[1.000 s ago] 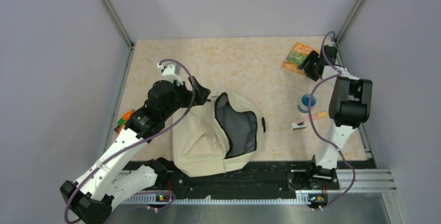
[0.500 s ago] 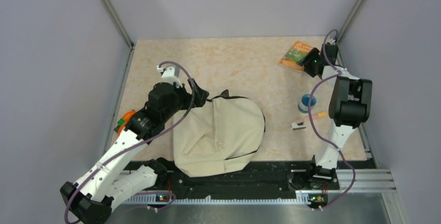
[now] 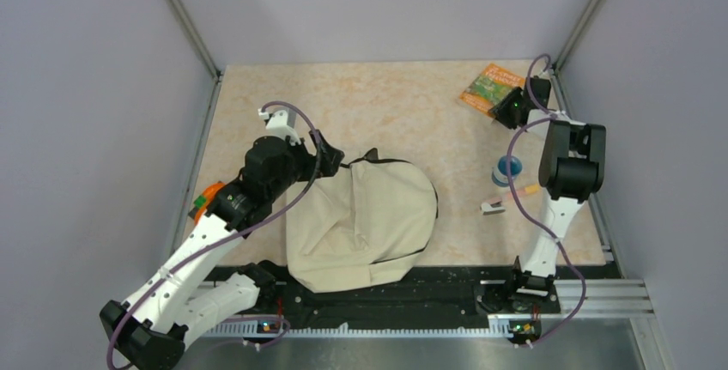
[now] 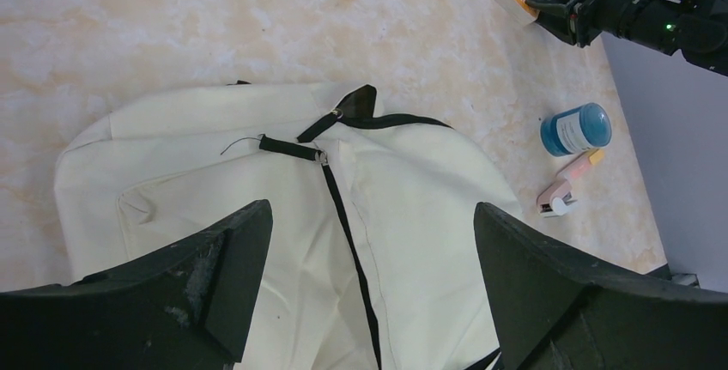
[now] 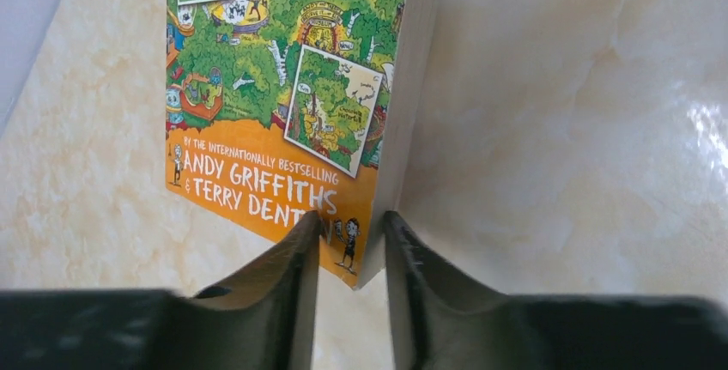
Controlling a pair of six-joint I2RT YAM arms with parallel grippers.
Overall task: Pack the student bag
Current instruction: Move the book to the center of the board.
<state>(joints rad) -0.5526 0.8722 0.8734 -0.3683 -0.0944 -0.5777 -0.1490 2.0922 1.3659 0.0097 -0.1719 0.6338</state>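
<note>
Student bag (image 3: 360, 224) flat and closed but not zipped at the near middle of the table (image 3: 395, 104), contents hidden.
Its long axis runs near to far, top loop pointing away, below the left tool (image 4: 373, 215), which hangs spread wide, holding nothing. One book (image 5: 283, 87) in the far right corner is pinched at its corner by the right tool (image 5: 350, 224). One blue jar (image 3: 508, 166), one pink pen (image 3: 525, 190) and one small white item (image 3: 492, 208) lie close together on the right.
</note>
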